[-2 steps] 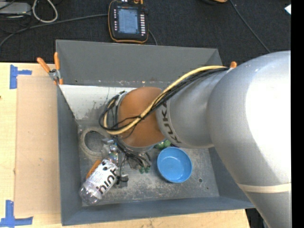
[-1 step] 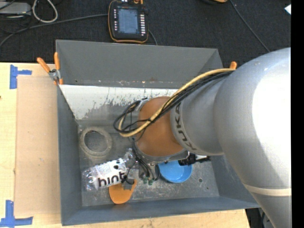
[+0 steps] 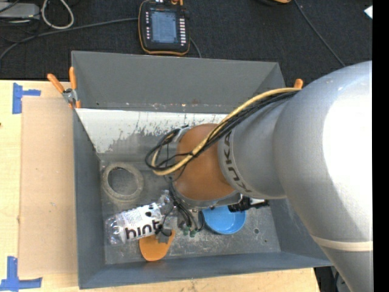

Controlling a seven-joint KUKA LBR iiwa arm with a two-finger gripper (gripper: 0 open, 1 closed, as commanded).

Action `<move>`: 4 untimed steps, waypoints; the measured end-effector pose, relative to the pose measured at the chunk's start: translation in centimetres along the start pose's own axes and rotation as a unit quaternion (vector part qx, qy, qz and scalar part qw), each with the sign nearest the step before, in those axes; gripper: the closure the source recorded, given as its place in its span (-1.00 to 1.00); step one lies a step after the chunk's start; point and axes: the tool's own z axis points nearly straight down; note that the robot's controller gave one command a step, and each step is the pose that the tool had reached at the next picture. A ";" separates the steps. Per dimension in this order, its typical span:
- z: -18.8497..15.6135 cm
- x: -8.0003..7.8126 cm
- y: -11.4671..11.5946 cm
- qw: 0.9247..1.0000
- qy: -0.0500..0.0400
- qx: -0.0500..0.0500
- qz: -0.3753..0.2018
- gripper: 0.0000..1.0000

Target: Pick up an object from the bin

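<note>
Status: arm point(image 3: 292, 163) reaches in from the right. Its orange wrist cover point(image 3: 203, 169) and looped black and yellow cables point(image 3: 176, 152) sit over the middle of the grey metal bin point(image 3: 176, 96). The end effector point(image 3: 172, 221) is down low near the bin floor, front-centre. Can't tell if it's spread or pressed together: the tip is a dark cluster tucked under the wrist cover.

Nearest things:
- crinkled clear plastic bottle with black lettering point(image 3: 134, 225) on a white label: lies flat just left of the end effector. Its right end meets the tip, but can't tell whether it's touching or only overlapped.
- flat orange rounded piece point(image 3: 151, 249): right below the tip, close to the front wall. A dark part of the tip covers its upper edge.
- blue round disc point(image 3: 225, 221): just right of the end effector, partly under the wrist cover.
- grey-beige tape roll point(image 3: 123, 182): lies flat, further back and left, near the bottle but apart from it.

The end effector is at the bottle's right end, just behind the orange piece.
</note>
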 end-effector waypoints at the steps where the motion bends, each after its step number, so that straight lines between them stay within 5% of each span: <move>1: 1.1 1.3 -5.2 1.000 -0.001 0.000 0.011 1.00; 2: 1.2 2.8 -4.2 1.000 -0.002 -0.003 0.014 1.00; 3: 0.7 1.8 -5.5 1.000 -0.001 0.000 0.009 1.00; 4: 1.1 3.0 -2.9 1.000 0.001 -0.003 0.010 1.00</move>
